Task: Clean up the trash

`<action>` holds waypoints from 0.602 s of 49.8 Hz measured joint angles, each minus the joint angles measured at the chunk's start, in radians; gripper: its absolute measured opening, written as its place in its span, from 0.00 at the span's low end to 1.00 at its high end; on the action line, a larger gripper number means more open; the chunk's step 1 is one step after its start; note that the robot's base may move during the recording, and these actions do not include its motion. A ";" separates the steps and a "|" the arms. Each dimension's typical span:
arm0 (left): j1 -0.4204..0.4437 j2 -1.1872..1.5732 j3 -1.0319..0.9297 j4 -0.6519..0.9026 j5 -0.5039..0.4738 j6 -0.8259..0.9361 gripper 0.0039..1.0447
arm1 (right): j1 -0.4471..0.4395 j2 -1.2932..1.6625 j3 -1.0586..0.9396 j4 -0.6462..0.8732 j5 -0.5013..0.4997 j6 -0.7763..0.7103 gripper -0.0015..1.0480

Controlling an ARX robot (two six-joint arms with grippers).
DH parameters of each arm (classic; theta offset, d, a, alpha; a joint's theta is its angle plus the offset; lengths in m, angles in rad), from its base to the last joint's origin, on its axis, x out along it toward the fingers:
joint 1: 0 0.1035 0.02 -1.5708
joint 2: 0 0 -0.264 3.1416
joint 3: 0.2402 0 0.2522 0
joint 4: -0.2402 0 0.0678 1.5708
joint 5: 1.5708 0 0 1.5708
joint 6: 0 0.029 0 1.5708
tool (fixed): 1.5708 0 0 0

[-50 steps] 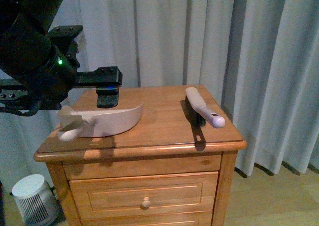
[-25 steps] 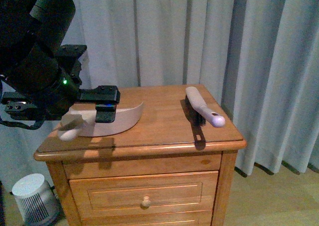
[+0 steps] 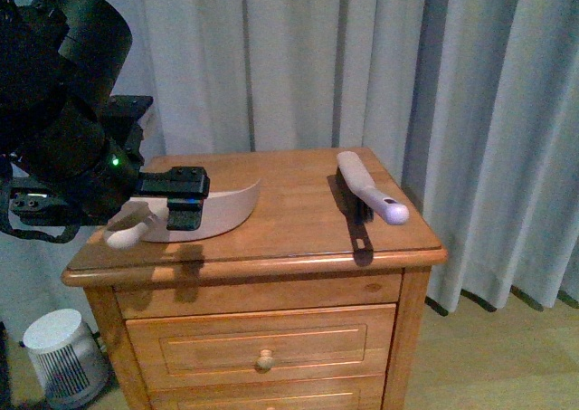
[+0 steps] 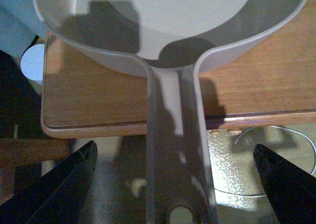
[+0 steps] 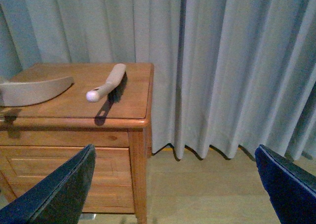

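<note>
No crumpled white paper wad shows in any view; the trash is out of view. A beige dustpan lies on the left of the wooden nightstand, its handle sticking out past the left front edge. My left gripper is open just above the handle end. In the left wrist view the handle runs between the two spread fingers, which do not touch it, and the gripper is empty. My right gripper is open and empty, off to the right of the nightstand above the floor.
A white-handled brush lies on the right of the nightstand top, and also shows in the right wrist view. Grey curtains hang behind. A small white trash bin stands on the floor at the left.
My left arm has come down and back towards the near left, so the gripper now sits over the dustpan's handle. The dustpan and brush have not moved.
</note>
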 joint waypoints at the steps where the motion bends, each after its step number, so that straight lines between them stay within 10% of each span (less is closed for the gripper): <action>1: 0.001 0.001 0.000 0.000 0.000 0.000 0.93 | 0.000 0.000 0.000 0.000 0.000 0.000 0.93; 30: 0.023 0.038 -0.007 0.025 -0.010 0.022 0.93 | 0.000 0.000 0.000 0.000 0.000 0.000 0.93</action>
